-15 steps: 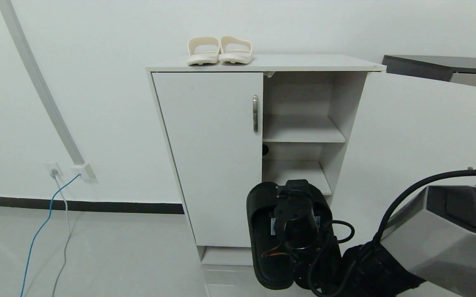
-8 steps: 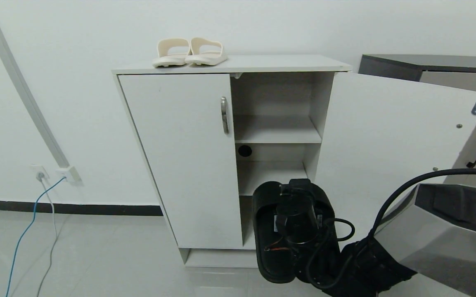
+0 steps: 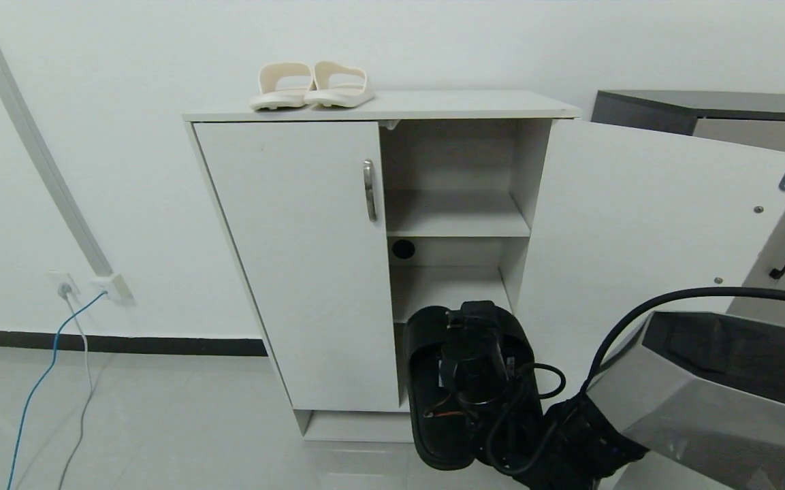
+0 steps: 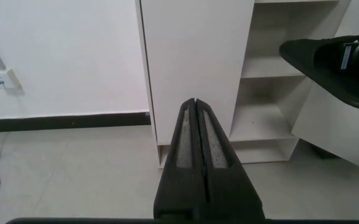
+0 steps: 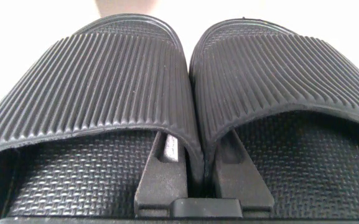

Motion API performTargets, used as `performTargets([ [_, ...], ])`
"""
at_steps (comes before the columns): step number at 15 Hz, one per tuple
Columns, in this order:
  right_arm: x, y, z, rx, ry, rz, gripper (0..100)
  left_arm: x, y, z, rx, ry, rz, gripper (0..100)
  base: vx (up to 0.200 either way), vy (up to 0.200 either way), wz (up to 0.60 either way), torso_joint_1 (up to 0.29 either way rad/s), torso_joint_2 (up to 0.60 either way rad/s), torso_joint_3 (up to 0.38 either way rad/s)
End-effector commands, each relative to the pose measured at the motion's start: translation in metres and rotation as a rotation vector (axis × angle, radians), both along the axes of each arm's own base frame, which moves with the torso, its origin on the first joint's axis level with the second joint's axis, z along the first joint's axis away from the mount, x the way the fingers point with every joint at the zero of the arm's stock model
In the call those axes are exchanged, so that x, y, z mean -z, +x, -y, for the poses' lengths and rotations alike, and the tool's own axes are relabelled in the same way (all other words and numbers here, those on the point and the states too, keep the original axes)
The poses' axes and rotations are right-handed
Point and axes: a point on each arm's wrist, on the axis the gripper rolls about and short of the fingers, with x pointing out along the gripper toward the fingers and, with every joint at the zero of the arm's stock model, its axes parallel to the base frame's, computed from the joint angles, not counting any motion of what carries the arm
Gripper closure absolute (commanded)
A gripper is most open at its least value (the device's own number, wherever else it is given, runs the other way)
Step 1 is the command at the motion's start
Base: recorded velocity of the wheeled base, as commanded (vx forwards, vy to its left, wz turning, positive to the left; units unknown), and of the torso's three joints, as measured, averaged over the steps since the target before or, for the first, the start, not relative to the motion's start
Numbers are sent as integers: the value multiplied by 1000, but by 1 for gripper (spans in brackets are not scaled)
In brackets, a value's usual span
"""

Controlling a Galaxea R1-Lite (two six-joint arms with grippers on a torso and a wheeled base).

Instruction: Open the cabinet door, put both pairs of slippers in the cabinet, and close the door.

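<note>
In the head view, the white cabinet [image 3: 433, 105] stands against the wall with its left door [image 3: 297, 258] closed and its right door [image 3: 637, 224] swung wide open. A pair of beige slippers [image 3: 310, 86] sits on the cabinet top, above the closed door. The right gripper [image 3: 470, 350] holds the black slippers [image 3: 426, 381] side by side just in front of the open compartment, below the lower shelf [image 3: 446, 289]. A blue cable [image 3: 38, 381] runs from a wall socket [image 3: 62, 282] down to the floor.

In the left wrist view, the left gripper [image 4: 195, 140] hangs above the floor [image 4: 73, 168] with its fingers pressed together on nothing, facing the cabinet [image 4: 198, 56]. The black slippers [image 4: 328, 62] show before the open shelves.

In the right wrist view, the right gripper [image 5: 198, 171] has its fingers [image 5: 167, 165] pinching the inner strap edges of both black slippers [image 5: 104, 81].
</note>
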Motion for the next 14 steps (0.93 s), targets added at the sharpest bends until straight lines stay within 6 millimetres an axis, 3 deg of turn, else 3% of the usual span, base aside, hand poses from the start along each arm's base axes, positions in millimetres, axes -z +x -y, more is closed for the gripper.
performTargets([
  [1,6,5,-5,-4,2,-1,100,0,0,0,-1,1,-2,100,0,0,0,0,0,0],
  [14,20,11,-9,1,-2,-6,100,0,0,0,-1,1,-2,100,0,0,0,1,0,-6],
])
